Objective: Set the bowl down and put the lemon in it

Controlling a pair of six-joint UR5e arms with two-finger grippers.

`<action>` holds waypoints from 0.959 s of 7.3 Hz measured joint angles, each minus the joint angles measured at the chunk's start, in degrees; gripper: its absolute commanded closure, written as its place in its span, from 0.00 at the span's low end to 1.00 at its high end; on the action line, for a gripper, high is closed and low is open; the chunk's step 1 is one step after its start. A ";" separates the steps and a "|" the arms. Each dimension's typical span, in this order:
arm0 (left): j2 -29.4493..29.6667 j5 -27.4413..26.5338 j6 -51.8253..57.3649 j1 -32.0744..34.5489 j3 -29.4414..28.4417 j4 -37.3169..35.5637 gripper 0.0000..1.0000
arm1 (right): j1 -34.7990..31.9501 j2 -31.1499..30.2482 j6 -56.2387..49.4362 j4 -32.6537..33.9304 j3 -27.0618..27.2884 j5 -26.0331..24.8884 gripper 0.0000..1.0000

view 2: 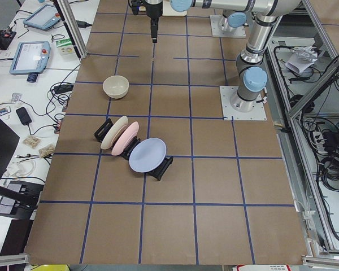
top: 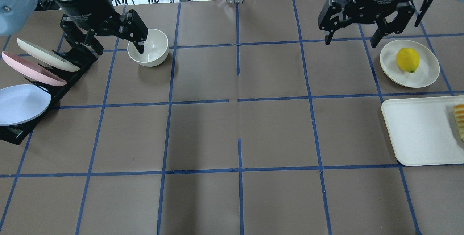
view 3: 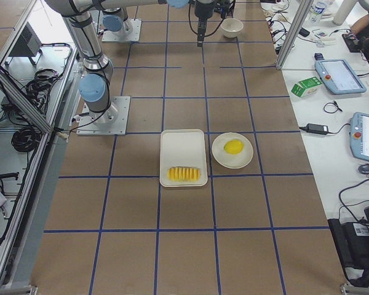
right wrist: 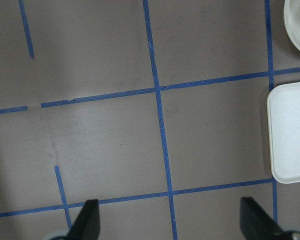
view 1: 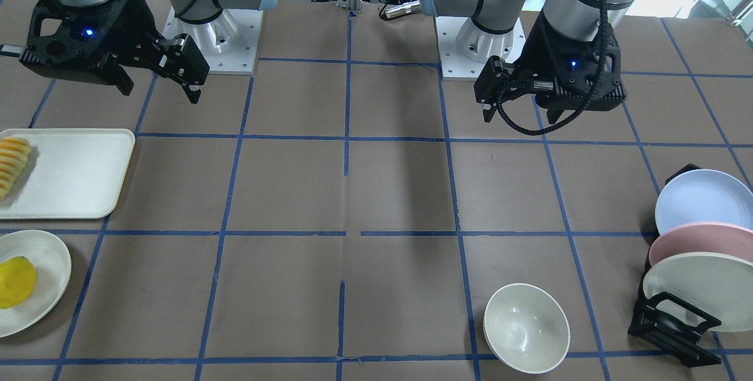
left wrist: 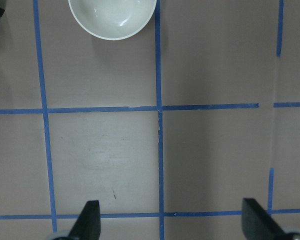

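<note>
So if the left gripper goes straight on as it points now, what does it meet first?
Most likely the bare table, not the bowl. The left wrist view shows only brown surface and blue tape ahead of the left gripper; the bowl lies well aside.

Gloss on the bowl, matt elsewhere

We see a glossy, glazed-looking finish with small highlights on the deep round off-white bowl. The small bright yellow oval lemon looks smooth, faintly shiny. The brown table covering is matt and paper-like, gridded with blue tape. The racked pastel plates and the cream rectangular tray look smooth, matt plastic.
</note>
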State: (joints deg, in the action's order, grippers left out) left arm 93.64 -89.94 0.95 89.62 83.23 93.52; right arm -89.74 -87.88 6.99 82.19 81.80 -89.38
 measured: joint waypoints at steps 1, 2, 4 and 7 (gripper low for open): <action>0.45 0.08 0.01 -0.01 -0.71 0.65 0.00 | 0.00 -0.01 -0.01 -0.01 0.02 -0.01 0.00; 0.97 0.15 0.04 0.05 -1.62 1.59 0.00 | 0.00 -0.01 0.00 -0.01 0.03 -0.05 0.00; 2.73 0.43 0.33 -0.74 -2.80 0.85 0.00 | 0.03 0.30 -0.62 0.16 0.06 -0.16 0.00; 15.91 0.66 3.96 -5.83 -10.34 -4.78 0.00 | 2.13 2.61 -1.29 1.67 0.40 -0.17 0.00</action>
State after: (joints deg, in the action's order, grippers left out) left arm 109.56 -89.28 4.91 83.78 72.89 88.74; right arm -87.61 -85.27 5.69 83.86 82.20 -89.54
